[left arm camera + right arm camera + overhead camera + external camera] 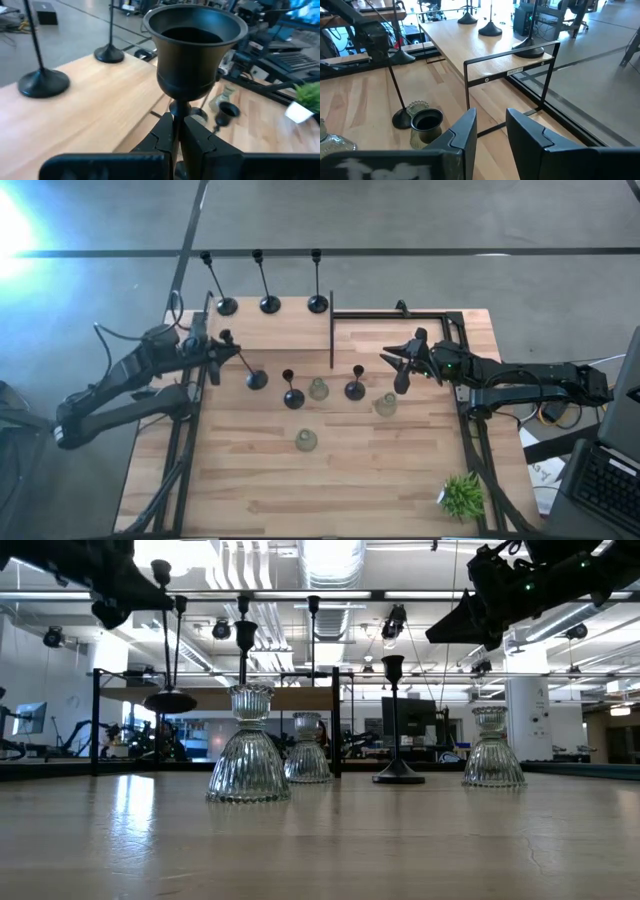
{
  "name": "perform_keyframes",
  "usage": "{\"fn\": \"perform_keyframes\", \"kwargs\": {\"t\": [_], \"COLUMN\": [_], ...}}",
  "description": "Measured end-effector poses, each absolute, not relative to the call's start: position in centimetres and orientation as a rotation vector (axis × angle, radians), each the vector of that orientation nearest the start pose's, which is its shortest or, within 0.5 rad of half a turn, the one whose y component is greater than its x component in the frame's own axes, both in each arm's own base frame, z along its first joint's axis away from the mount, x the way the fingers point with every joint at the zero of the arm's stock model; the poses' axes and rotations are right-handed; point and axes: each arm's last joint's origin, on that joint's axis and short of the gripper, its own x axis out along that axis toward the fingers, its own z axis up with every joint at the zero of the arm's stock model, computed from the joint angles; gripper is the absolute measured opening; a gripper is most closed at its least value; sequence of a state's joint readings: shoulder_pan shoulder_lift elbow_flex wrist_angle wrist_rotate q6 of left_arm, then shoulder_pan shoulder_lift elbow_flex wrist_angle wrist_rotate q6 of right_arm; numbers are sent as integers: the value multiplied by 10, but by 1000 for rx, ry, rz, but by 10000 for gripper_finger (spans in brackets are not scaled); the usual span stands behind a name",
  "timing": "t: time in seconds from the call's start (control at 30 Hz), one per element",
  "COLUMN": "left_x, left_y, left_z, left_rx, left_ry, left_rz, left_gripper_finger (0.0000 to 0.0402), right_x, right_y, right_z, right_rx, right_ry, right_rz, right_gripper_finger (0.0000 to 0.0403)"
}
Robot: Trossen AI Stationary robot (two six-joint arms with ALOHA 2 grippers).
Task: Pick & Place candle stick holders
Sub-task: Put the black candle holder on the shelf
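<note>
While overhead shows it, left hand point(177, 131) pinches candle holder point(194, 50) stem.

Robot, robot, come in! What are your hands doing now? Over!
Left gripper shut on tall black candle holder, lifted. Right gripper open, empty, above table. Clear glass holders nearby.

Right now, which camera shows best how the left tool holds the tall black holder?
The left wrist view: the left tool is clamped on the tall black holder's stem just below its cup. The high view shows it tilted; the low view shows its base lifted; the right wrist view only distantly.
</note>
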State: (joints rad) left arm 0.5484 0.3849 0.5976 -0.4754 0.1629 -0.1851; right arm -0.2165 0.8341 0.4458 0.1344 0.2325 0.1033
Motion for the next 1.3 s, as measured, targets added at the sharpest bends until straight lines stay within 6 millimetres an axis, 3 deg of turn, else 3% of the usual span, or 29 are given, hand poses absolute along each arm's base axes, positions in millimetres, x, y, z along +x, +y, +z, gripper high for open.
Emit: {"fn": "perform_keyframes", "kwargs": {"t": [0.23, 0.43, 0.83, 1.03, 1.3], "left_x": [92, 102, 103, 108, 122], "left_y": [42, 39, 34, 30, 9], "left_z": [252, 230, 230, 211, 203], "left_rx": [-318, -326, -308, -314, -224], "left_ry": [304, 277, 301, 374, 306], "left_rz": [333, 271, 247, 198, -103], "left_gripper_finger": [17, 17, 17, 17, 17], "right_x": [179, 179, 179, 179, 179], "right_y": [-46, -46, -46, -46, -46], "right_z": [238, 237, 236, 236, 236], "right_rx": [101, 98, 104, 102, 101], "right_ry": [232, 234, 236, 238, 238], "right_rz": [-460, -459, -459, -459, -459], "right_gripper_finger": [102, 93, 102, 97, 89]}}
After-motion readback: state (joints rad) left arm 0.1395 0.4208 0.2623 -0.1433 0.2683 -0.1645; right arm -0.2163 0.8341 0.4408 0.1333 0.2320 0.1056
